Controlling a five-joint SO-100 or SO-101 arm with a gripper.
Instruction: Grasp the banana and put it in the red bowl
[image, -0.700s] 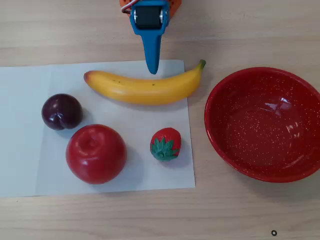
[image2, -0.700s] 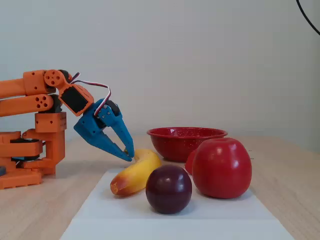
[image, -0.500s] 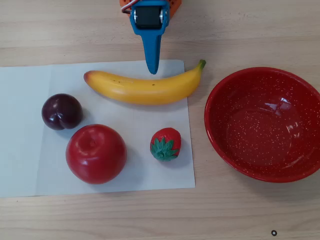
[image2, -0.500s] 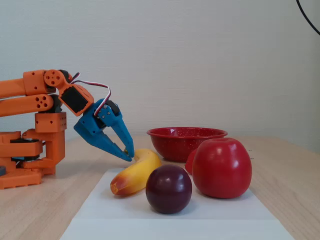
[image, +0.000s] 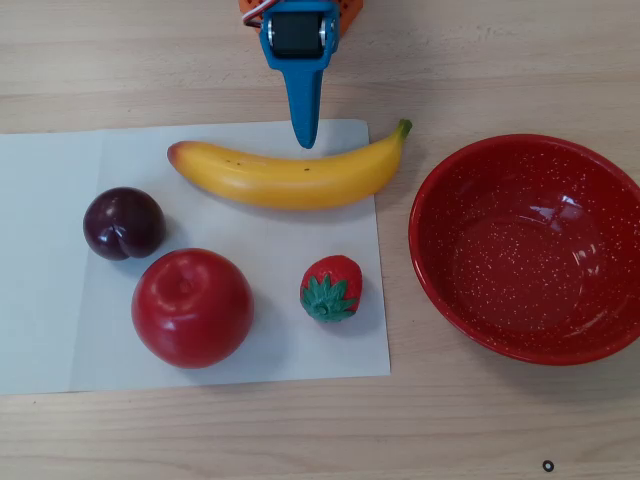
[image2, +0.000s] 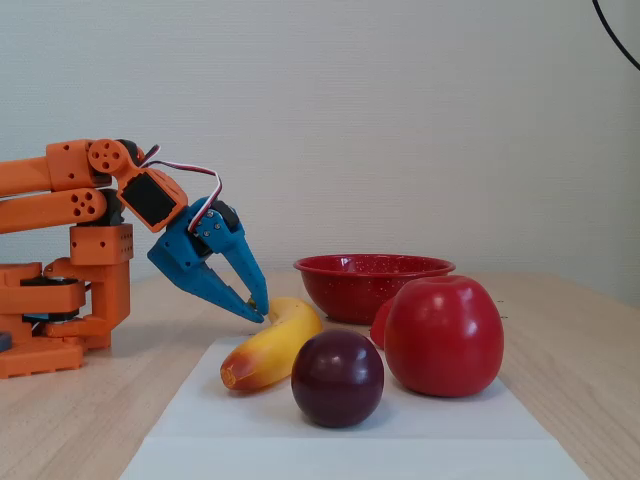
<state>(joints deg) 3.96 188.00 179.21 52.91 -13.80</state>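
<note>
The yellow banana (image: 285, 178) lies on the white paper, green stem toward the red bowl (image: 530, 245) in the overhead view. In the fixed view the banana (image2: 268, 346) rests in front of the bowl (image2: 370, 283). My blue gripper (image: 305, 138) points down just behind the banana's middle, its tips a little above the paper. Seen from the side in the fixed view, the gripper (image2: 261, 313) has its fingertips together beside the banana's far edge, holding nothing. The bowl is empty.
On the white paper (image: 40, 260) also sit a dark plum (image: 123, 222), a red apple (image: 191, 307) and a small strawberry (image: 331, 288). The orange arm base (image2: 60, 300) stands at the left in the fixed view. Bare wooden table surrounds the paper.
</note>
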